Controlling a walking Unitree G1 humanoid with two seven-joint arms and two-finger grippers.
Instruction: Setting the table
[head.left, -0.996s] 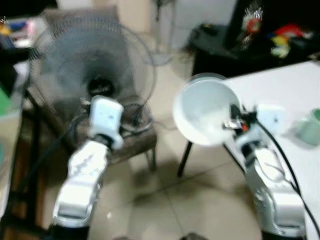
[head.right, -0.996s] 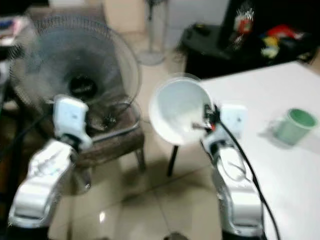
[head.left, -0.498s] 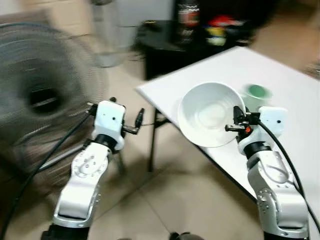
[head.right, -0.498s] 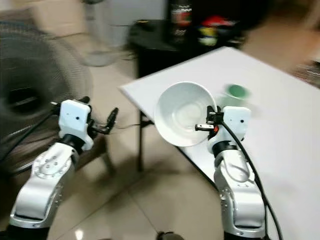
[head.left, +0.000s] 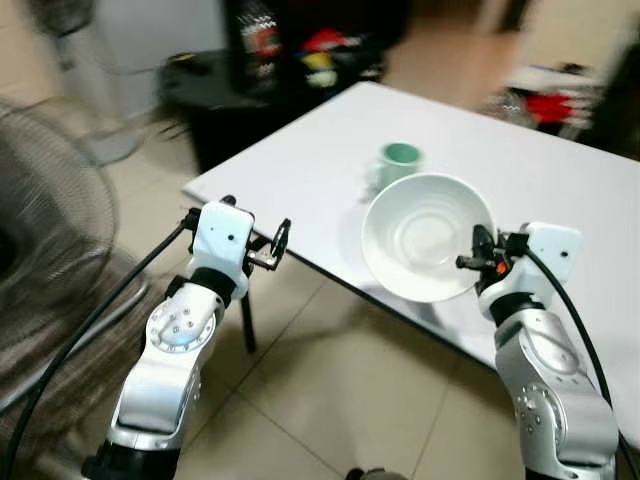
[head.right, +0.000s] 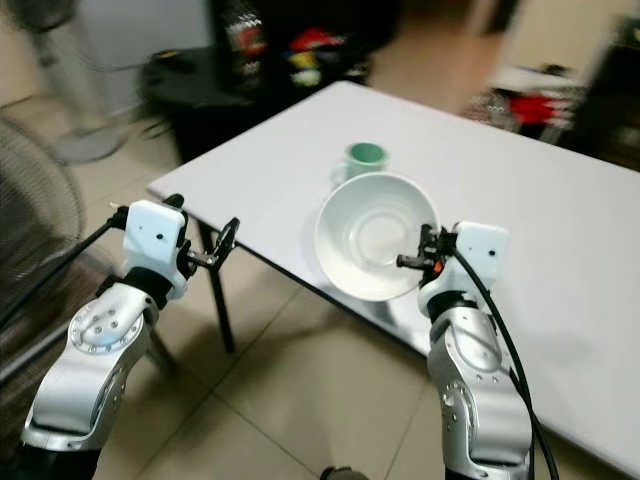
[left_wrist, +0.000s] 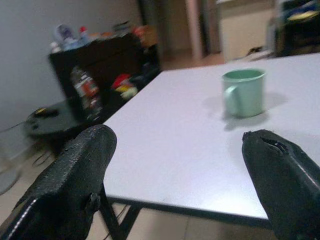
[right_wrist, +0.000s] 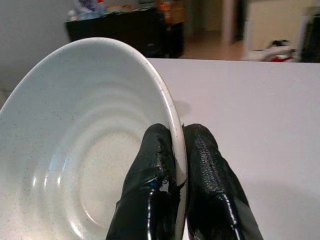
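- The right gripper (head.right: 420, 262) is pinched onto the rim of a white bowl (head.right: 375, 250): in the right wrist view one black finger (right_wrist: 150, 190) lies inside the bowl and the other against the outer wall, the rim squeezed between them.
- The bowl is held up in the air, tilted so its hollow faces the head camera, and it sits to the left of this gripper, over the near edge of the white table (head.right: 560, 220).
- Beyond the bowl, further onto the table, a green mug (head.right: 365, 158) stands upright on the tabletop, apart from the bowl.
- The left gripper (head.left: 268, 245) is held out over the tiled floor (head.left: 330, 400), just off the table's near left corner, its fingers spread wide and holding nothing.
- Through its wrist view the mug (left_wrist: 243, 92) stands ahead of the parted fingers (left_wrist: 70, 180).
- Further to the left of the left gripper a floor fan (head.left: 45, 250) stands, blurred.
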